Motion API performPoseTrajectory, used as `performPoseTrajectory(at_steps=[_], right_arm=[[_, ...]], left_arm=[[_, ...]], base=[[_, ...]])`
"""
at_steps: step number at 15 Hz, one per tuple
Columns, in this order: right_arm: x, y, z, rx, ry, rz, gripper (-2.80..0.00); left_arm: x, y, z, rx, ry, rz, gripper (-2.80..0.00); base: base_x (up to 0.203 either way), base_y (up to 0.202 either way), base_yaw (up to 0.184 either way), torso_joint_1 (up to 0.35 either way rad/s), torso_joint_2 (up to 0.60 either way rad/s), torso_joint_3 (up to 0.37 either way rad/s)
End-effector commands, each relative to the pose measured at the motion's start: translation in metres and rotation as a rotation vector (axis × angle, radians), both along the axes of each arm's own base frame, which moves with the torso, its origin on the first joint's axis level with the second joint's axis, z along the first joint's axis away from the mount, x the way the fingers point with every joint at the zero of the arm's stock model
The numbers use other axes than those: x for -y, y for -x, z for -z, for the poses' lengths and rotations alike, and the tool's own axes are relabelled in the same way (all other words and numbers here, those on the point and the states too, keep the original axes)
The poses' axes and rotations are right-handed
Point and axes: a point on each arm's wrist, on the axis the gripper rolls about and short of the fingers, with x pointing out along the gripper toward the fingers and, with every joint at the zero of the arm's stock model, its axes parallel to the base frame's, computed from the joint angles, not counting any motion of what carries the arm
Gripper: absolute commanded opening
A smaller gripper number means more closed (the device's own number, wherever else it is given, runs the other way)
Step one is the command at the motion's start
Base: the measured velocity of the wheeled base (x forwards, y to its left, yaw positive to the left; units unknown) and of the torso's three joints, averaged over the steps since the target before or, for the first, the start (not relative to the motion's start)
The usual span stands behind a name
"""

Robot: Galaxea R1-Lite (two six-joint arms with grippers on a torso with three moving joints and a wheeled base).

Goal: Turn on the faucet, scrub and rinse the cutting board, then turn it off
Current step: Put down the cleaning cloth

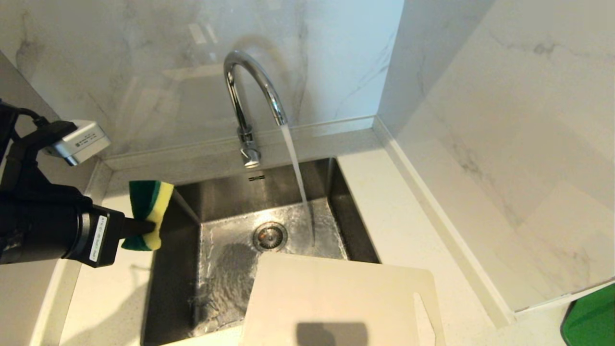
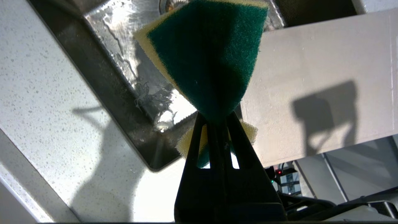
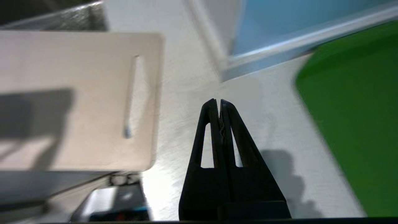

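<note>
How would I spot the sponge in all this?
Start at the steel sink with water running from the chrome faucet. Look to its left edge, over the pale counter, where the black left gripper is shut on the sponge. It is small, dark green on one face and yellow on the other, unlike the big cream cutting board.

Green-and-yellow sponge [image 1: 148,211], cream cutting board [image 1: 336,298], chrome faucet [image 1: 250,91], speckled white counter [image 1: 413,230] (grey-veined marble wall [image 1: 144,62])

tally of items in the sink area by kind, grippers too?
faucet: 1
cutting board: 1
sponge: 1
sink: 1
green item: 1
grippers: 2, left shut on sponge, right shut and empty
Total: 7
</note>
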Motion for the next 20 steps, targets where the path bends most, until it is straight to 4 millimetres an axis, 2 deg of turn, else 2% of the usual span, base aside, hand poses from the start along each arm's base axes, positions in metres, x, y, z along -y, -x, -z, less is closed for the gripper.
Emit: performPoseTrajectory(at_steps=[1,6,10,12,16,18,20], right_arm=[[-0.001,-0.001,0.005,-0.015,-0.011,-0.022,-2.80],[-0.001,-0.001,0.005,-0.014,-0.011,-0.022,-2.80],[-0.001,-0.001,0.005,-0.015,-0.011,-0.022,-2.80],[-0.001,-0.001,0.005,-0.014,-0.011,-0.022,-2.80],[-0.001,-0.001,0.005,-0.014,-0.011,-0.022,-2.80],[-0.001,-0.001,0.005,-0.014,-0.011,-0.022,-2.80],[-0.001,-0.001,0.005,-0.014,-0.011,-0.022,-2.80]], left_arm=[[-0.001,0.002,0.004,-0.011,-0.007,-0.001,-2.80],[0.003,-0.003,0.000,0.000,-0.008,0.005,-2.80],[0.012,-0.016,-0.005,0.011,-0.015,0.008,-2.80],[0.017,-0.024,0.000,0.004,-0.074,0.034,-2.80],[0.033,-0.058,0.014,-0.010,-0.193,-0.034,-2.80],[0.027,-0.076,0.019,-0.023,-0.228,-0.072,-2.80],[0.009,-0.089,0.024,-0.048,-0.270,-0.079,-2.80]], base=[[0.000,0.000,0.000,0.000,0.00,0.000],[0.000,0.000,0.000,0.000,0.00,0.000],[0.000,0.000,0.000,0.000,0.00,0.000],[0.000,0.000,0.000,0.000,0.00,0.000],[0.000,0.000,0.000,0.000,0.00,0.000],[0.000,0.000,0.000,0.000,0.00,0.000],[0.000,0.000,0.000,0.000,0.00,0.000]])
